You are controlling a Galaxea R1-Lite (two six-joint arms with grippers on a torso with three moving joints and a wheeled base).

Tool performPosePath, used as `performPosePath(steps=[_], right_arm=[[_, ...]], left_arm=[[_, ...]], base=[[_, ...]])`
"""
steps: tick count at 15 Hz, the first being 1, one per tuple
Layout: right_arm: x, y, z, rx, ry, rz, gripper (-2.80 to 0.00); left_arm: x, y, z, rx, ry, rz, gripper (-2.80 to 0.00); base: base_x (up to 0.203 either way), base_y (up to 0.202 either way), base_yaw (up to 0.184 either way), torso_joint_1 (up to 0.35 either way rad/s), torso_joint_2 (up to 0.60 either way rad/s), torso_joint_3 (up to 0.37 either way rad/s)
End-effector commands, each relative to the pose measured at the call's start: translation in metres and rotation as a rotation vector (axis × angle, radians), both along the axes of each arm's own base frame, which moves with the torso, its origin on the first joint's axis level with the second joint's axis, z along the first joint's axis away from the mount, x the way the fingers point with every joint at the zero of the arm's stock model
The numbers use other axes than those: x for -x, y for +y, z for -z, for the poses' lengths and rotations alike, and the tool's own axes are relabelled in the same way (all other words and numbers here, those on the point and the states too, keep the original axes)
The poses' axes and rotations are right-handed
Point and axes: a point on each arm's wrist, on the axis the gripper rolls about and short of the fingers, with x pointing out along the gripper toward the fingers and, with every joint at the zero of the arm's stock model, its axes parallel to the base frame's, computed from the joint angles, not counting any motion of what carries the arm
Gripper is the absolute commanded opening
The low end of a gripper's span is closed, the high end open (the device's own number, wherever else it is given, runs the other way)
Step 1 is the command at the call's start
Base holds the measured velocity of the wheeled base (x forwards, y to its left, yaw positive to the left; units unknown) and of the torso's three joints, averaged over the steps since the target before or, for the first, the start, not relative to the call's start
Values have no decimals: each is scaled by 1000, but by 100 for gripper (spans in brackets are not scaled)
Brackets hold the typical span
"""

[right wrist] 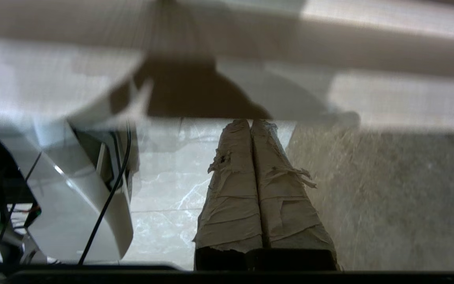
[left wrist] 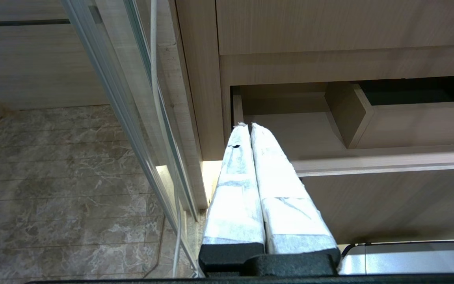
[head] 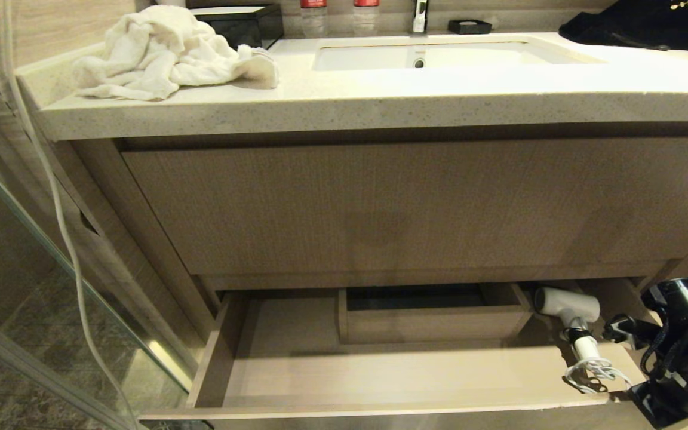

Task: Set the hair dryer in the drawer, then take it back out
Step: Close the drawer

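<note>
The drawer (head: 380, 376) stands pulled out under the vanity, its pale wood floor in view. The white hair dryer (head: 568, 306) lies at its right end, dark round end toward the left, handle toward the front, and the bundled white cord (head: 595, 373) near the front rim. My right arm (head: 678, 346) hangs just right of the dryer, beyond the drawer's right end. The right gripper (right wrist: 250, 121) is shut and holds nothing; it points at the marble floor. The left gripper (left wrist: 248, 125) is shut and empty, low in front of the drawer's (left wrist: 369, 161) left end.
A U-shaped wooden cutout (head: 433, 319) fills the drawer's back middle. The taller wood front (head: 409, 203) sits above it. On the counter are a white towel (head: 165, 51), the sink (head: 427, 57) and a dark cloth (head: 648, 24). A glass panel (head: 51, 257) and white cable (head: 60, 227) stand at left.
</note>
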Motion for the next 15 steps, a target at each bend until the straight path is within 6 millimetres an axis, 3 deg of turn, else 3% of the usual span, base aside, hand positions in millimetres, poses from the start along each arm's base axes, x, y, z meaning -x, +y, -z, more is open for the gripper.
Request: performPosePath(steps=[1, 4, 9, 12, 15], right_arm=[[-11, -2, 14, -4, 36, -1, -280], [-37, -8, 15, 22, -114, 29, -280], [-88, -18, -7, 60, -486, 158, -280], [-73, -14, -24, 58, -502, 142, -280], [-35, 0, -44, 52, -463, 112, -280]], left_arm=[[0, 0, 0, 0, 3, 0, -280], [0, 0, 0, 0, 3, 0, -280], [0, 0, 0, 0, 2, 0, -280], [0, 0, 0, 0, 3, 0, -280], [0, 0, 0, 0, 3, 0, -280]], base=[[0, 0, 0, 0, 0, 0], [0, 0, 0, 0, 0, 0], [0, 0, 0, 0, 0, 0], [0, 0, 0, 0, 0, 0], [0, 0, 0, 0, 0, 0]])
